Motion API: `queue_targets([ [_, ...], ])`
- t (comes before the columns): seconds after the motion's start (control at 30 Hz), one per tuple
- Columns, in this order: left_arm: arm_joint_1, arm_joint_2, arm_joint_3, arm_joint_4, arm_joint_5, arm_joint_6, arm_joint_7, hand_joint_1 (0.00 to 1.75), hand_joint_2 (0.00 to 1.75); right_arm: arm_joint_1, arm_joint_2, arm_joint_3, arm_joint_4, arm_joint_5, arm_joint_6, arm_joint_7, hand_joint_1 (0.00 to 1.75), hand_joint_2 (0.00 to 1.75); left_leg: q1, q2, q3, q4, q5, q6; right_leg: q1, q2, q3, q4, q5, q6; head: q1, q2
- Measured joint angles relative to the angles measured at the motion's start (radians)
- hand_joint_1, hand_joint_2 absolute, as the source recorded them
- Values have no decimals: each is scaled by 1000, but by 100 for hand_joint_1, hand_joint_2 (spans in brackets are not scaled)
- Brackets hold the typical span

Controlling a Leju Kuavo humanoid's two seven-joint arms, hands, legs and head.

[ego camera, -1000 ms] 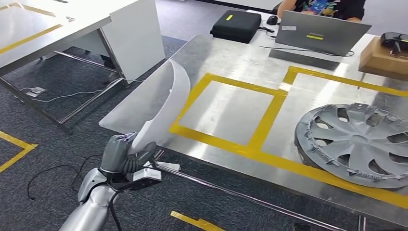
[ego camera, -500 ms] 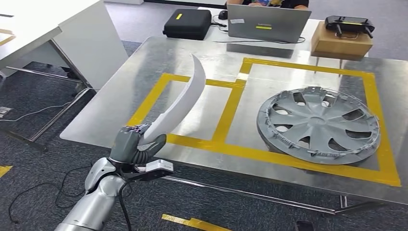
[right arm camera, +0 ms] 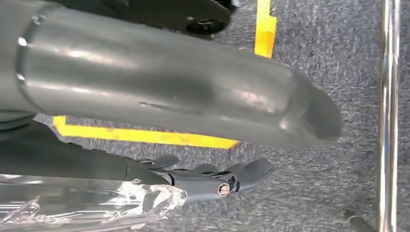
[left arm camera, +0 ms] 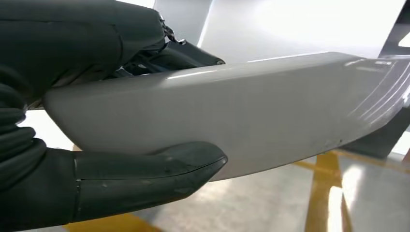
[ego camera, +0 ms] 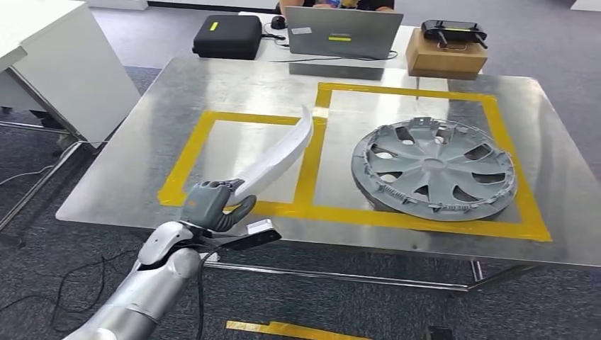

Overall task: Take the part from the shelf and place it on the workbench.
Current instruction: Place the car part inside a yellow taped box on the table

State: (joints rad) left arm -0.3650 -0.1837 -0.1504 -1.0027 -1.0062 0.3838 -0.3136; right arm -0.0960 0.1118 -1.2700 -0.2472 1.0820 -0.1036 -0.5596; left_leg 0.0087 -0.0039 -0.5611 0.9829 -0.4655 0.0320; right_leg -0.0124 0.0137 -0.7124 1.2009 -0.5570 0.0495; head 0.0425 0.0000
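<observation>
My left hand (ego camera: 211, 204) grips the lower end of a long, curved white part (ego camera: 280, 157) at the near edge of the metal workbench (ego camera: 177, 92). The part slants up and forward above the left yellow-taped square (ego camera: 186, 159), clear of the surface. In the left wrist view the thumb (left arm camera: 145, 176) and dark fingers (left arm camera: 87, 43) clamp the part (left arm camera: 251, 111) from both sides. My right hand (right arm camera: 159, 96) hangs over the grey carpet, its fingers (right arm camera: 241, 174) apart from the thumb with nothing between them.
A grey hubcap (ego camera: 434, 168) lies in the right taped square. Behind the bench stand a black case (ego camera: 228, 35), a laptop (ego camera: 344, 32) with a person at it, and a cardboard box (ego camera: 446, 60) carrying a controller. A white table (ego camera: 64, 64) stands at the left.
The camera has swung, so the whole workbench has shifted left and now lies square ahead. My left hand still holds the part, which now leans lower over the left taped square.
</observation>
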Motion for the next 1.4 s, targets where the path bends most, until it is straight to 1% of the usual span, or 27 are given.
queue_targets([
  [0.03,-7,1,-3,19,-35,6,30,175,175,-1,0,2,0,3,1,1,0,0,-1,14,-1,0,0,0,-1,-6,-25,55,-18,3,0,0],
  [0.07,-15,2,-8,41,-73,12,62,175,175,0,0,3,1,6,2,3,0,0,-2,25,-1,0,0,0,-1,-9,-33,74,-18,5,0,0],
  [0.1,-26,1,-13,65,-111,18,95,175,175,0,0,5,2,9,2,6,0,0,-3,35,-2,1,-1,0,-1,-12,-19,53,0,5,0,0],
  [0.13,-39,0,-18,89,-148,22,127,175,175,0,-1,7,2,12,3,9,0,0,-3,44,-1,1,-1,-1,-1,-19,14,-5,32,4,0,0],
  [0.17,-53,-2,-23,114,-185,25,161,175,175,-2,-1,9,2,14,4,12,0,0,-4,52,0,1,-2,-2,1,-37,56,-82,60,2,0,0],
  [0.2,-69,-3,-27,139,-221,27,198,175,175,-6,-1,12,2,17,5,15,0,0,-7,59,-1,3,-3,-5,4,-53,94,-147,80,-3,0,0],
  [0.23,-86,-4,-31,163,-253,27,236,175,175,-10,-2,15,2,19,7,17,0,0,-10,65,-1,4,-4,-9,7,-65,119,-192,91,-9,-1,0],
  [0.27,-101,-5,-35,188,-282,26,272,175,175,-13,-2,19,2,22,8,19,0,0,-13,71,-2,5,-4,-13,10,-71,129,-211,91,-14,-2,0],
  [0.3,-116,-5,-38,211,-305,25,304,175,175,-16,-2,22,2,24,10,20,0,0,-15,76,-2,4,-3,-17,12,-64,131,-213,93,-21,-3,0],
  [0.33,-129,-6,-40,234,-325,24,330,175,175,-17,-2,25,3,27,11,20,0,0,-15,80,-1,3,-4,-15,11,-59,130,-214,96,-22,-3,0],
  [0.37,-143,-6,-40,255,-342,23,353,175,175,-17,-2,28,3,29,13,21,0,0,-15,83,0,2,-4,-7,11,-55,130,-215,98,-23,-5,0],
  [0.43,-173,-4,-40,298,-387,19,398,175,175,-18,-2,35,3,35,18,21,0,0,-16,84,-1,1,-5,14,10,-52,131,-218,101,-22,-7,0],
  [0.47,-188,-3,-40,318,-414,15,423,175,175,-19,-2,39,4,38,20,21,0,0,-16,84,-1,1,-3,21,11,-51,131,-217,101,-23,-9,0],
  [0.5,-200,-2,-40,336,-438,10,449,175,175,-20,-2,43,4,41,22,21,0,0,-16,84,0,1,-2,21,12,-50,130,-217,101,-23,-9,0],
  [0.57,-221,0,-40,367,-464,5,492,175,175,-21,-2,51,6,46,26,22,0,0,-15,84,0,0,2,17,14,-50,129,-215,100,-27,-9,0],
  [0.63,-237,4,-40,390,-467,4,513,175,175,-22,-2,57,6,48,27,22,0,0,-13,84,-1,-1,5,9,16,-51,127,-213,100,-30,-9,0],
  [0.73,-251,8,-40,413,-469,3,528,175,175,-24,-2,62,6,49,28,22,0,0,-10,84,-2,-1,7,-16,19,-52,123,-209,100,-35,-8,0],
  [0.77,-255,10,-42,418,-469,3,542,175,175,-24,-2,64,6,50,29,22,0,0,-9,84,-3,-1,7,-23,19,-52,122,-208,100,-35,-8,0],
  [0.8,-258,15,-45,424,-471,3,565,175,175,-24,-2,67,6,54,31,23,0,0,-9,84,-3,-1,7,-27,19,-51,122,-207,101,-36,-8,0],
  [0.9,-275,46,-66,443,-473,4,651,175,175,-23,-2,79,7,68,35,30,0,0,-9,84,-4,-1,8,-31,19,-51,121,-207,102,-38,-8,0],
  [0.97,-285,80,-72,456,-474,4,692,175,175,-20,-2,86,8,79,38,34,0,0,-9,84,-5,-1,9,-32,18,-50,120,-207,103,-39,-8,0],
  [1.03,-289,117,-73,465,-474,6,715,175,175,-17,-2,95,8,89,40,39,0,0,-9,84,-5,-1,9,-32,18,-50,120,-207,103,-39,-8,0],
  [1.17,-289,175,-72,476,-474,9,723,175,175,-16,-2,109,8,95,42,42,0,0,-9,83,-5,0,10,-33,18,-53,120,-207,104,-39,-8,0],
  [1.3,-289,208,-71,481,-474,3,732,175,175,-15,-2,118,9,100,44,42,0,0,-9,82,-6,0,10,-33,18,-53,120,-207,104,-39,-8,0],
  [1.4,-288,224,-64,482,-474,4,719,175,175,-12,-2,126,10,102,45,41,0,0,-10,83,-6,0,10,-33,17,-52,119,-207,104,-39,-8,0],
])
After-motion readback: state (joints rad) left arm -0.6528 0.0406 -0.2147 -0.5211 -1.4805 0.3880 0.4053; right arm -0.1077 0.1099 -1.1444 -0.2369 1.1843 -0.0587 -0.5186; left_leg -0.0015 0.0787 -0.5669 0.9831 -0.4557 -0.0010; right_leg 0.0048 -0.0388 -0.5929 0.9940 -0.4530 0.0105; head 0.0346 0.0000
